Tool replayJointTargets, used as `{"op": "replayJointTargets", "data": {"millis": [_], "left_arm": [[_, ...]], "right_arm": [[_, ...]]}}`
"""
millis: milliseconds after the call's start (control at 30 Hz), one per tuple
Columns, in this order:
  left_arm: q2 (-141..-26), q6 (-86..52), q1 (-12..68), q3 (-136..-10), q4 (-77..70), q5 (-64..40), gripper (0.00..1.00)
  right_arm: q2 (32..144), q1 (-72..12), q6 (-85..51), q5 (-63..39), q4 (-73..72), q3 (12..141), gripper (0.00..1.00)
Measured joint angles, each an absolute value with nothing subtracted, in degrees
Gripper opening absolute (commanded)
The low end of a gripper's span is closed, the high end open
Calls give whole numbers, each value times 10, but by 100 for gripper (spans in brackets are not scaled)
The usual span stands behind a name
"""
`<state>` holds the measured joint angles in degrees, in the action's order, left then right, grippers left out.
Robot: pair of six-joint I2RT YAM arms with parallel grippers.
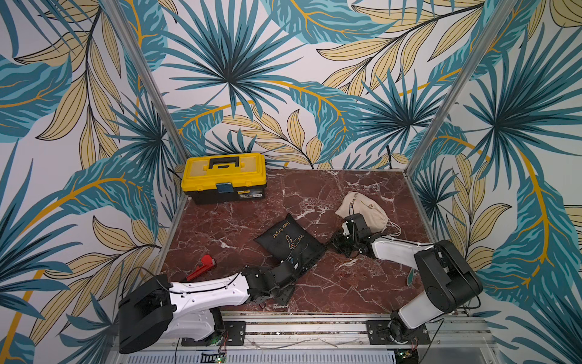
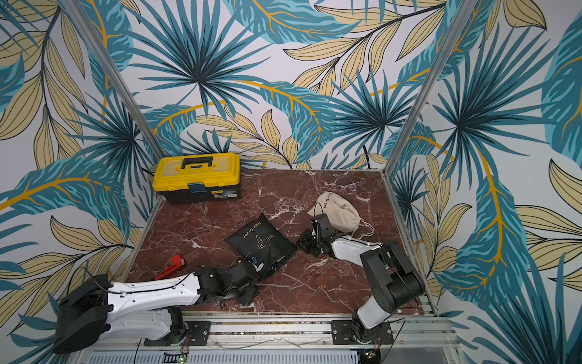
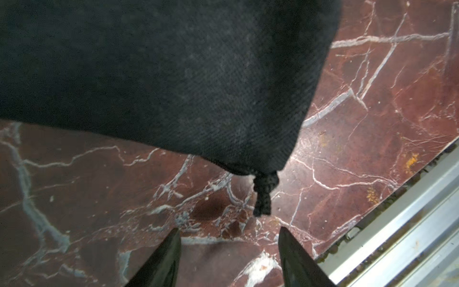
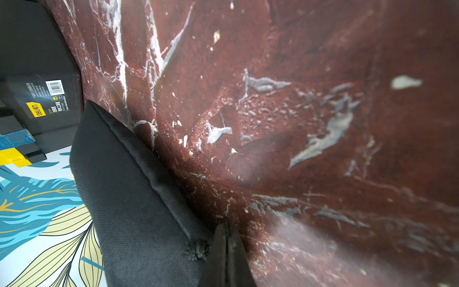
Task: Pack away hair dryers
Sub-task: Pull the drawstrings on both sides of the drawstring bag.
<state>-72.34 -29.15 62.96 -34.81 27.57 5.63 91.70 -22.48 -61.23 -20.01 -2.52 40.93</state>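
No hair dryers show in any view. A black drawstring bag (image 1: 288, 241) (image 2: 259, 244) printed "Hair Dryer" lies mid-table, and a beige one (image 1: 362, 209) (image 2: 335, 209) lies at the back right. My left gripper (image 3: 229, 229) is open at the black bag's (image 3: 173, 74) near corner. Only bare marble lies between its fingertips, and the bag's knotted cord end (image 3: 264, 196) lies just ahead of them. My right gripper (image 4: 226, 223) (image 1: 330, 244) is shut, low on the marble, tips right against the black bag's (image 4: 139, 198) right edge.
A closed yellow toolbox (image 1: 224, 176) (image 2: 196, 176) stands at the back left. A red tool (image 1: 201, 268) lies near the front left, beside my left arm (image 1: 208, 290). The aluminium rail (image 1: 315, 327) (image 3: 409, 223) runs along the front edge. The beige bag's white cords (image 1: 393, 228) trail to the right.
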Motion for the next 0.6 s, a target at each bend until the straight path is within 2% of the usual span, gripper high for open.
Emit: {"op": "replayJointTargets", "data": {"millis": [233,400,600], "left_arm": [[-725,-275,630,-369,254,55,52],[-747,-265,630,-384,245,55,35],[-773,-256,630,-390,240,58,19]], "right_arm": [[917,-224,-613,-200,-28,409,0],[917,-224,-613,-201,-29,409,0],[917,-221,-613,-202,-31,408,0]]}}
